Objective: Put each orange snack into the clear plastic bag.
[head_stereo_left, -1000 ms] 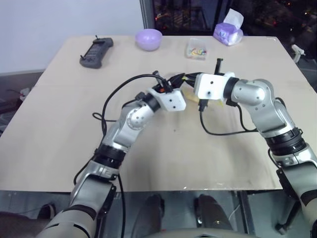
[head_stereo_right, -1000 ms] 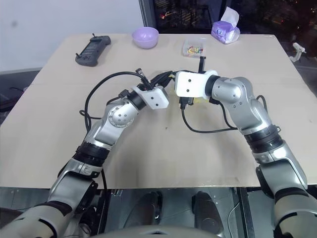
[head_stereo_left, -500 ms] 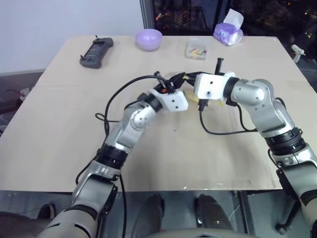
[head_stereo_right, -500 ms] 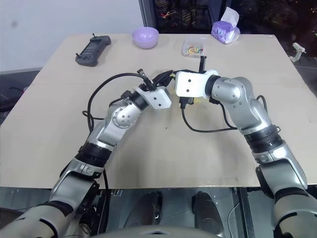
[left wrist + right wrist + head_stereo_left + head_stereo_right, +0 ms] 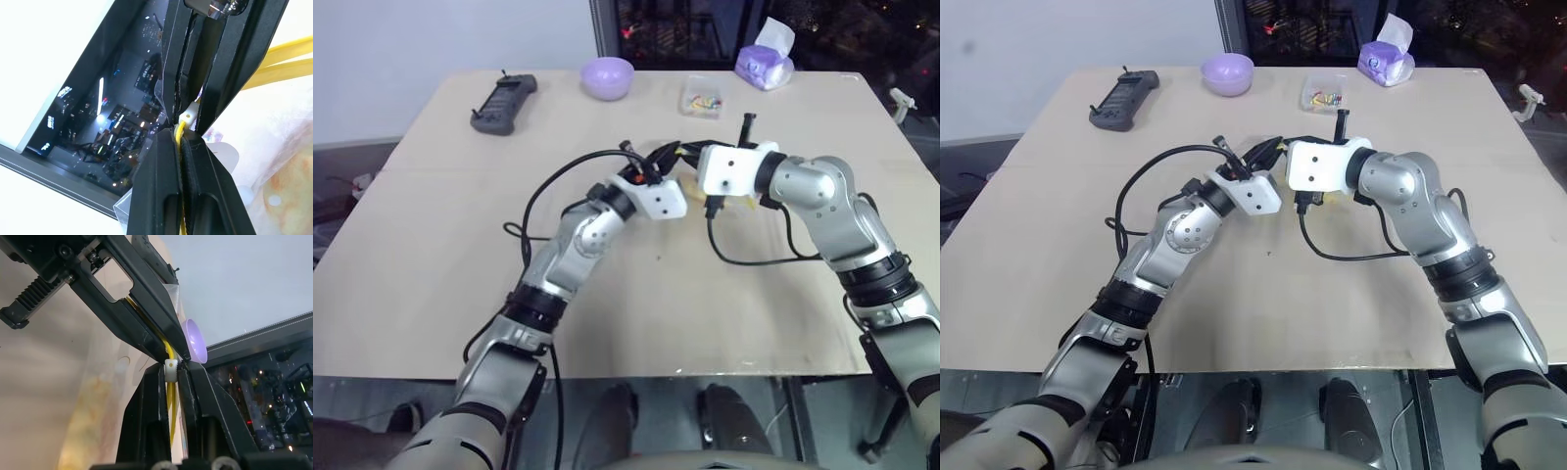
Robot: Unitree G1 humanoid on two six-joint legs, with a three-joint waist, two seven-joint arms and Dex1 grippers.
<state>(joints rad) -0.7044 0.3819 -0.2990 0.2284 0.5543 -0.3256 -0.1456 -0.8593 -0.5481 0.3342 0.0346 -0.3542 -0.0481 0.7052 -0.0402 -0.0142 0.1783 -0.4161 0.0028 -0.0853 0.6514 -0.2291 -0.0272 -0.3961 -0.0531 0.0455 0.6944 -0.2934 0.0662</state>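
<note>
Your left fingers (image 5: 182,161) are pressed together on the yellow seal strip (image 5: 286,63) of the clear plastic bag (image 5: 259,142), held up over the middle of the counter (image 5: 431,255). Your right fingers (image 5: 170,396) pinch the same strip at its small white slider (image 5: 170,366), tips nearly meeting the left ones. The orange snack (image 5: 293,186) appears to sit inside the bag, blurred.

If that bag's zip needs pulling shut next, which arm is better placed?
Probably the right: the right gripper flanks the white slider on the yellow seal strip, while the left gripper clamps the strip, anchoring the clear plastic bag.
</note>
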